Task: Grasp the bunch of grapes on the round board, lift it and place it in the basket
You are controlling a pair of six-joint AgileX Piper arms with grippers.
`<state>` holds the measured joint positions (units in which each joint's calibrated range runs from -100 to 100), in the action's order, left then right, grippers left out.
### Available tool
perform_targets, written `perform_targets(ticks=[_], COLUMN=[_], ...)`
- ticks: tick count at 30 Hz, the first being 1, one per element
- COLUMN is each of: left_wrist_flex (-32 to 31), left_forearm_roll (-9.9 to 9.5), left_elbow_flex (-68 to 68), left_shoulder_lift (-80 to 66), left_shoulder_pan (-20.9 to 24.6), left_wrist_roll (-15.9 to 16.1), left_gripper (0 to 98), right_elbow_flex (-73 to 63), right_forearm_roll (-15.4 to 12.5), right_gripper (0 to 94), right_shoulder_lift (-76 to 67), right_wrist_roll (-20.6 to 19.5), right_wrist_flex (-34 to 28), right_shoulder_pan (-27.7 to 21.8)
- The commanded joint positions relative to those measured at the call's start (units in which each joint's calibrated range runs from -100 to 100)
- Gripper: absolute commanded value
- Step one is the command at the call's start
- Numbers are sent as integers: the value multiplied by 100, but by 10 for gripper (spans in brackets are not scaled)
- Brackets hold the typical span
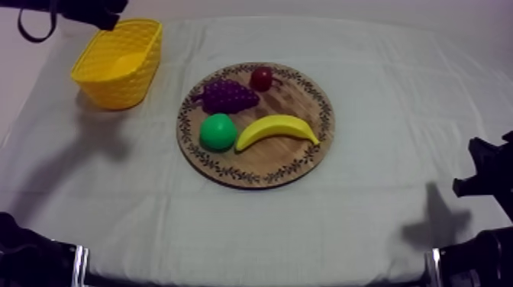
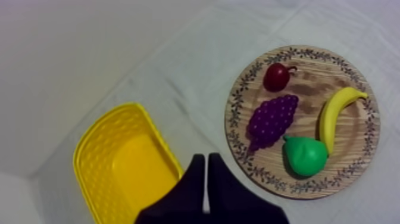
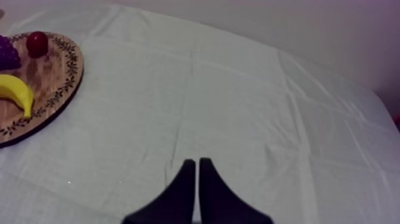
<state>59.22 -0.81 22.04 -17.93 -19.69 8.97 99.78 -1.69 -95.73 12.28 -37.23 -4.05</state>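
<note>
The purple bunch of grapes (image 1: 227, 95) lies on the round wooden board (image 1: 299, 103), at its upper left, beside a small red fruit (image 1: 262, 78). The yellow basket (image 1: 114, 61) stands at the table's far left and holds nothing. My left gripper (image 2: 206, 168) hangs shut on nothing, above the basket's (image 2: 122, 173) near rim and left of the grapes (image 2: 272, 119). My left arm (image 1: 72, 11) comes in at the upper left, over the basket. My right gripper (image 3: 196, 170) is shut over bare cloth, far right of the board (image 3: 56, 68).
A green pear (image 1: 218, 131) and a yellow banana (image 1: 276, 128) share the board's front half. My right arm (image 1: 488, 174) rests low at the right edge. Grey-white cloth covers the table all round the board.
</note>
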Motion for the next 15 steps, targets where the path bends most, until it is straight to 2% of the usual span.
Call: perform_targets(ticks=[1, 15], left_wrist_flex=[28, 544], left_forearm_roll=[-1, 14], left_elbow_flex=[-289, -1833], left_shoulder_lift=[314, 2005], left_shoulder_pan=[-60, -382], left_wrist_roll=[60, 530], left_gripper=[0, 0], right_elbow_flex=[-1, -1], right_forearm_roll=[1, 1], right_gripper=[5, 5], right_shoulder_lift=[-2, -2], right_wrist_roll=[0, 0], right_wrist_flex=[5, 5], right_shoulder_pan=[-1, -1])
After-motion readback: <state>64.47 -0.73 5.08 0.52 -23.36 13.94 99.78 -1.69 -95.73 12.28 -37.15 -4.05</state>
